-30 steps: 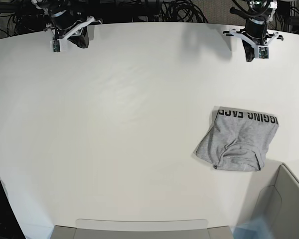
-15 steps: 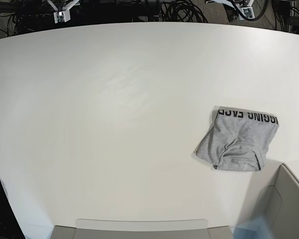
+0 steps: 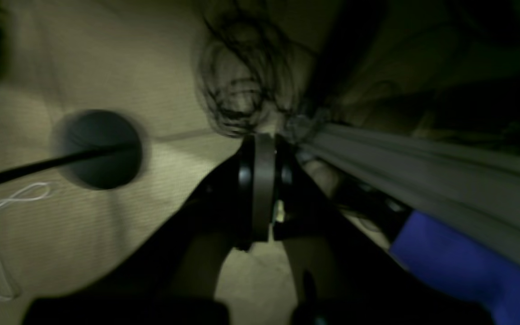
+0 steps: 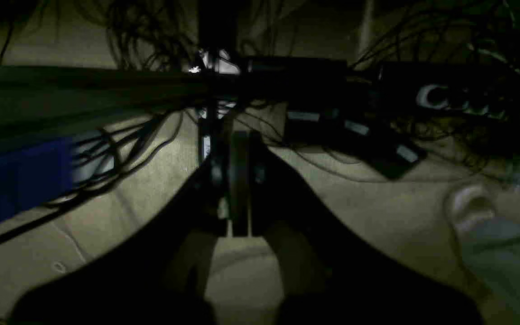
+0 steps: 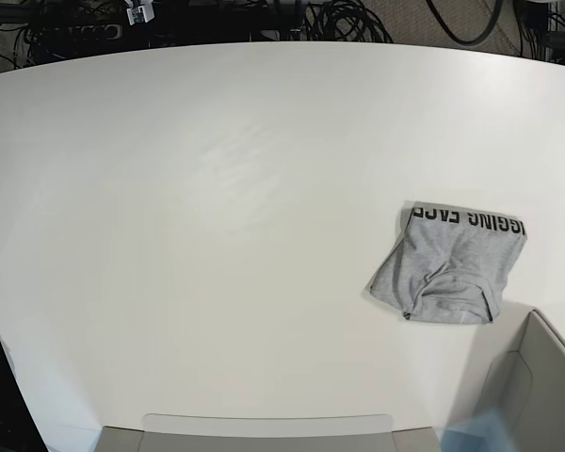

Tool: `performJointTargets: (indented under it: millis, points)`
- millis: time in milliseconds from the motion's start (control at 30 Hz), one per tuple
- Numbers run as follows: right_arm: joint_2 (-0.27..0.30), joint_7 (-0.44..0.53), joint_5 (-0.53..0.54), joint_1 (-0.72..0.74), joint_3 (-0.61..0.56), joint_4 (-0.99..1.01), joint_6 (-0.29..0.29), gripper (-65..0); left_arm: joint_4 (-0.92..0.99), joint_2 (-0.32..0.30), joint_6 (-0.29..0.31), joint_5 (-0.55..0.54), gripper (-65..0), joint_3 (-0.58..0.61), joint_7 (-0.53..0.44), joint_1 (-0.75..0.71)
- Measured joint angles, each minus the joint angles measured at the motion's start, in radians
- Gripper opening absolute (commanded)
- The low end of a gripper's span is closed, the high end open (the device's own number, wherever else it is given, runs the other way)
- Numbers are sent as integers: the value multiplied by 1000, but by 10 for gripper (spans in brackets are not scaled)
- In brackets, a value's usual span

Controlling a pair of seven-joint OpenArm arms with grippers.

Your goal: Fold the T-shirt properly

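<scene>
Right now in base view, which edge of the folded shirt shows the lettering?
The far edge of the T-shirt, toward the cables: a band of black block letters. The other edges show plain grey only.

Grey T-shirt (image 5: 452, 266) lies folded, black lettering along its far edge.

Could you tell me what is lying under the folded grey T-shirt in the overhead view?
The T-shirt lies flat on the white table, with bare tabletop around most of it. Whether anything is tucked beneath or inside the folds cannot be seen; the cloth covers that.
</scene>
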State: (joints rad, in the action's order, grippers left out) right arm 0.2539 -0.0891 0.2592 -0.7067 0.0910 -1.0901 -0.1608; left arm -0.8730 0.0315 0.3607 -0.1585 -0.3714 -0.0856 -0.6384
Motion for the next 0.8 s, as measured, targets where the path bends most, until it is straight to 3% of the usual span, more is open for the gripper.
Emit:
performJointTargets:
  millis: [200,400,467,600,633,700,800]
  points:
    - [32,-6,-31,157,0,272,-27,-650,410,-84,-16,-12,-650,-3,-127,199]
    - [35,180,-132,375,4,644,-16,-650,882,-163,-25,69,-650,-3,-238,425]
    - [34,239,-157,468,4,838,-20,-650,881,-170,-92,89,-650,-3,-295,453]
    - [50,346,-167,607,4,1097,-11,-650,871,-206,-312,145,-650,-3,-318,494]
    - [54,367,-168,617,4,1097,5,-650,870,-214,-359,171,-650,-3,-314,502]
    - [55,434,-163,635,2,1090,102,-650,866,-217,-412,225,-650,-3,-303,510]
    - [53,487,-234,645,-32,1084,303,-650,869,-212,-412,265,-646,-6,-256,502]
